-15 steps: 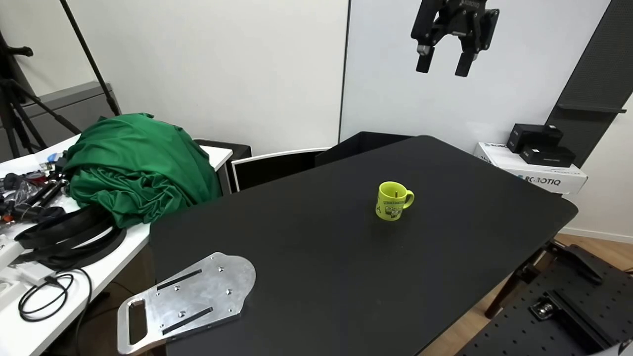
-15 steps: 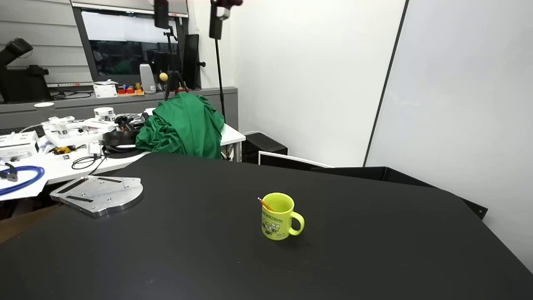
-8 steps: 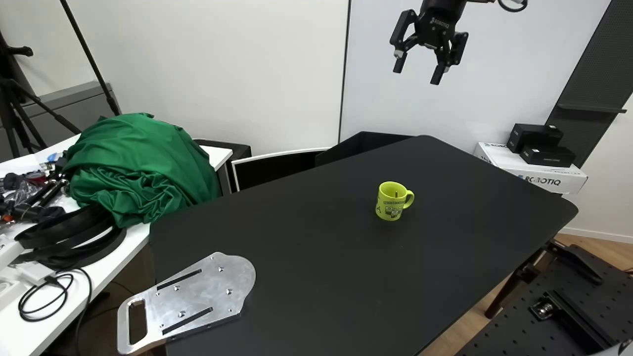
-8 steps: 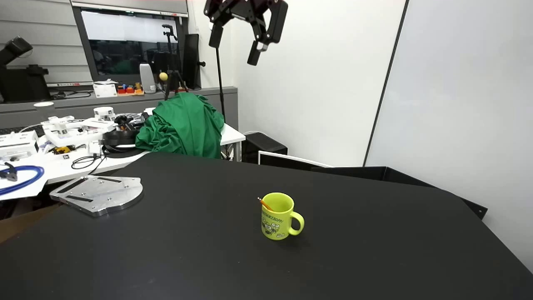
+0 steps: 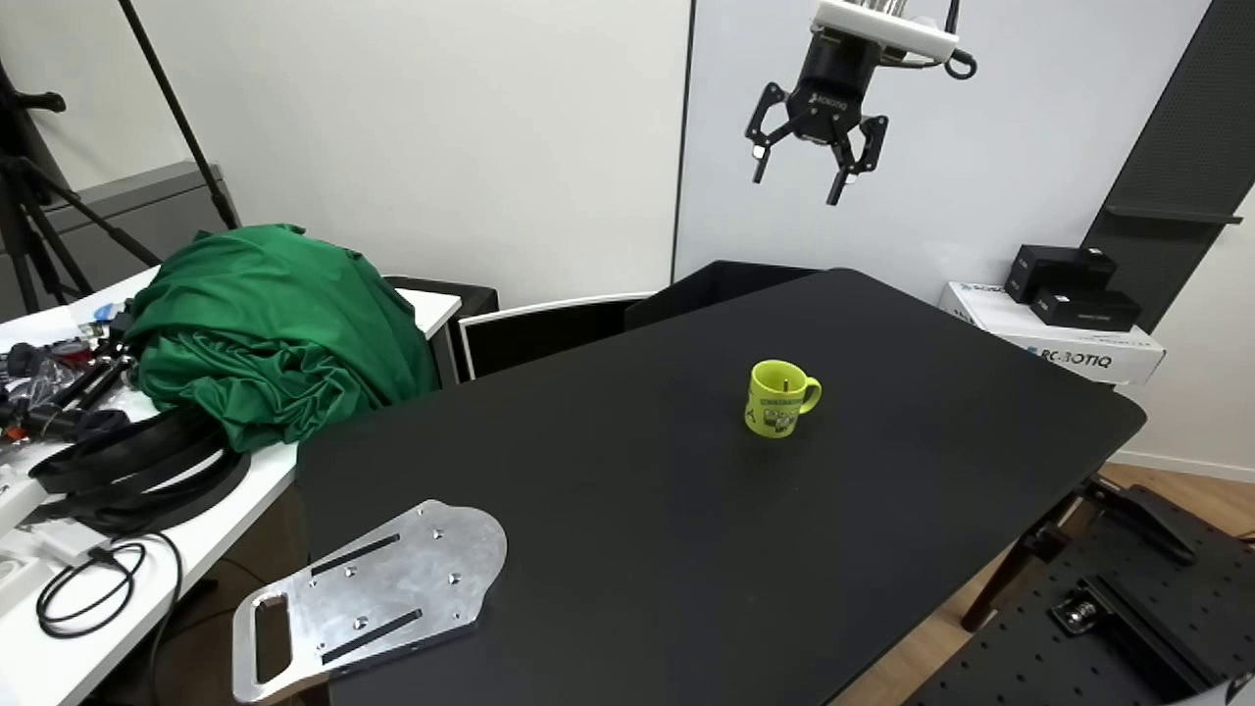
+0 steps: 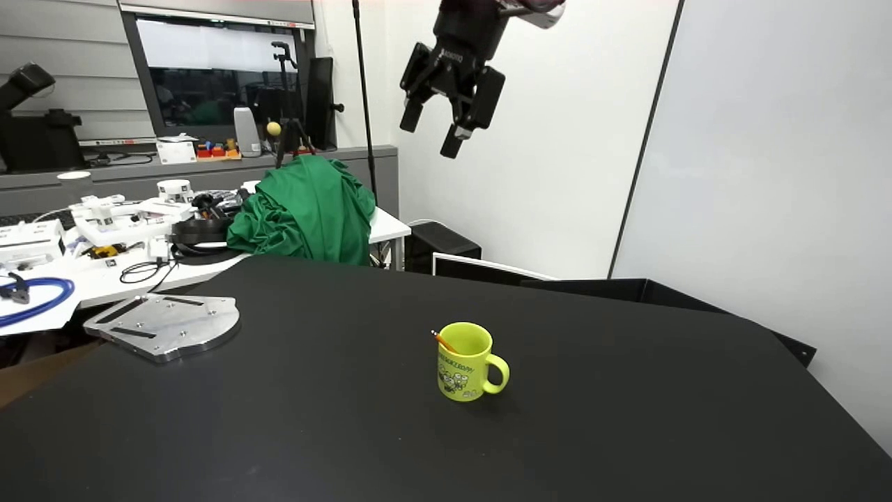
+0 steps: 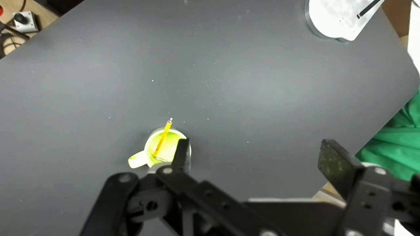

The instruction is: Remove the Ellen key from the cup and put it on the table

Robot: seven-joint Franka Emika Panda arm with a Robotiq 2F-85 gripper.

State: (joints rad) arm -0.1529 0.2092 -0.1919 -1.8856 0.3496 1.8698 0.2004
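Well above the table (image 5: 637,510), your gripper (image 5: 795,191) hangs tilted, its fingers (image 7: 336,167) spread wide and holding nothing. Far below those fingertips, the lime-green cup (image 6: 461,369) stands upright on the table, and in your wrist view the tip of one finger covers part of it. Inside that cup, also well under your gripper, leans the Ellen key (image 7: 162,137), which your wrist view shows as a slim orange rod with a silvery end poking out over the rim (in an exterior view you make out just a short dark sliver of it in the cup's mouth). Down and well off to one side of your gripper, a silvery metal plate (image 5: 392,588) lies at the table's edge. Past the finger farther from the cup in your wrist view, you see green cloth (image 7: 397,139), which both exterior views show heaped on a white desk (image 5: 39,677), lower than your gripper and well apart from it.
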